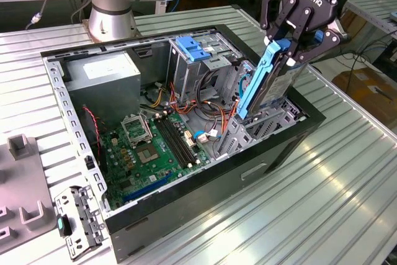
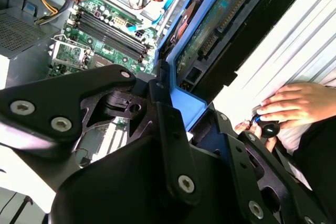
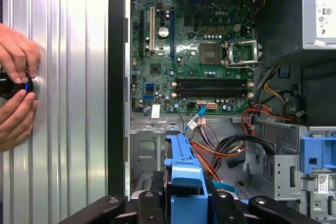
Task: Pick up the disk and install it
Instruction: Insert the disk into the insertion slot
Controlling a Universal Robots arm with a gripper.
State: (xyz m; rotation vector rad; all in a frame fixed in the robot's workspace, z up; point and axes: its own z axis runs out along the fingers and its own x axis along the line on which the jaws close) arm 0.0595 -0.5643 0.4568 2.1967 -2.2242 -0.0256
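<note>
Here, the claw (image 1: 293,54) pinches the disk (image 1: 273,91) by its upper end, black fingers pressed against its two broad faces, over an open computer case (image 1: 205,193) that lies on its side on the ribbed metal bench (image 1: 335,197). The disk hangs steeply tilted, one blue side rail facing the exterior view's left, its lower end down among the metal brackets of the drive cage (image 1: 260,125) at the end of the case on the exterior view's right. Whether it touches the cage cannot be told.

In the second wrist view the disk's green circuit board (image 2: 210,30) faces the camera; in the first wrist view its blue rail (image 3: 185,179) shows end-on between the fingers.

Inside the case lie a green motherboard (image 1: 155,147), a grey power-supply box (image 1: 102,79) and a light-blue latch (image 1: 192,48) on top of a metal bay. The arm's base (image 1: 111,7) stands on the bench behind the case.

Beside the case, a person's hands (image 3: 16,53) close around a small black knob (image 3: 10,85) on the bench.
</note>
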